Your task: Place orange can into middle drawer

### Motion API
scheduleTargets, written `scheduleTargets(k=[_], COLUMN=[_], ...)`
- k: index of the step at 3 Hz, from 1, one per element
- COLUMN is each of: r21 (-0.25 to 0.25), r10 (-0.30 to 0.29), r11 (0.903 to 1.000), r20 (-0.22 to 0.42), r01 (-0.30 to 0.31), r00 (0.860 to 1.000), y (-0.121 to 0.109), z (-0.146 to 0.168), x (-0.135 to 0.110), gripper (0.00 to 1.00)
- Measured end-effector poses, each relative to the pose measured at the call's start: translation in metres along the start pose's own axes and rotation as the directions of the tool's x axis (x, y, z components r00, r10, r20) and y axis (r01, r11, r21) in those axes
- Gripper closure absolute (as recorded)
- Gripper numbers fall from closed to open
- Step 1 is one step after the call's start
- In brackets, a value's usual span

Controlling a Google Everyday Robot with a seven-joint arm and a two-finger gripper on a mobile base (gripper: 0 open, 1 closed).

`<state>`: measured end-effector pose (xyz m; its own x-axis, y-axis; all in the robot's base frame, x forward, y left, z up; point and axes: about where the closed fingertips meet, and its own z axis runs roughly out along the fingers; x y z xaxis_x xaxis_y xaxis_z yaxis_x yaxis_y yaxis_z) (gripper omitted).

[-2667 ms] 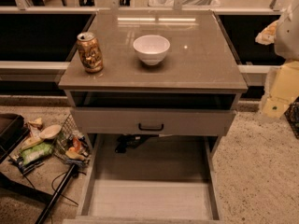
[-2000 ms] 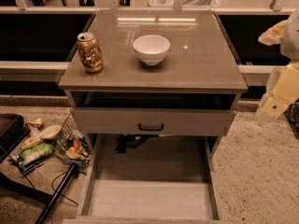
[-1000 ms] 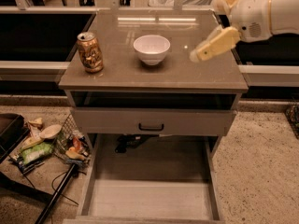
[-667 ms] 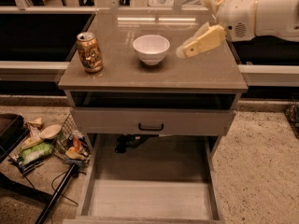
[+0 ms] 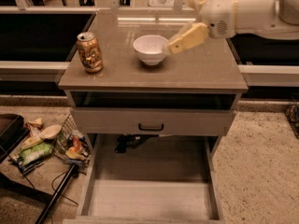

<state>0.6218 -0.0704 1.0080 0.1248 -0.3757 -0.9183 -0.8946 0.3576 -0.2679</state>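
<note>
The orange can point(image 5: 90, 52) stands upright on the left of the cabinet top point(image 5: 196, 69). The middle drawer point(image 5: 149, 200) is pulled out at the bottom of the view, and its pale floor is bare. My gripper point(image 5: 180, 23) reaches in from the upper right, above the cabinet top. It is open and empty, and its lower finger point(image 5: 187, 37) ends just right of a white bowl point(image 5: 150, 49). The gripper is well to the right of the can, with the bowl between them.
A closed drawer front with a small black handle point(image 5: 151, 126) sits above the open drawer, under an open slot. A wire basket of snack packets point(image 5: 56, 146) and a black stand leg lie on the floor at left. A dark object point(image 5: 133, 141) sits behind the open drawer.
My arm swung in from the right edge and moved left over the cabinet top, toward the bowl. The can, bowl and drawers have not moved.
</note>
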Motion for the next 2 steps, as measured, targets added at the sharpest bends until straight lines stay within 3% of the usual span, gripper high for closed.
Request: scheduleTargets(k=[1,2], r21=[-0.060,-0.106], r10=[0.042,0.085], r11=[0.9975,0.9915], r20=[0.052,0.095], r01=[-0.039,-0.075], r00=[0.998,0.992], y=[-0.011,-0.005], z=[0.067,0.134], x=[-0.006,-0.014], gripper=[0.00,0.00])
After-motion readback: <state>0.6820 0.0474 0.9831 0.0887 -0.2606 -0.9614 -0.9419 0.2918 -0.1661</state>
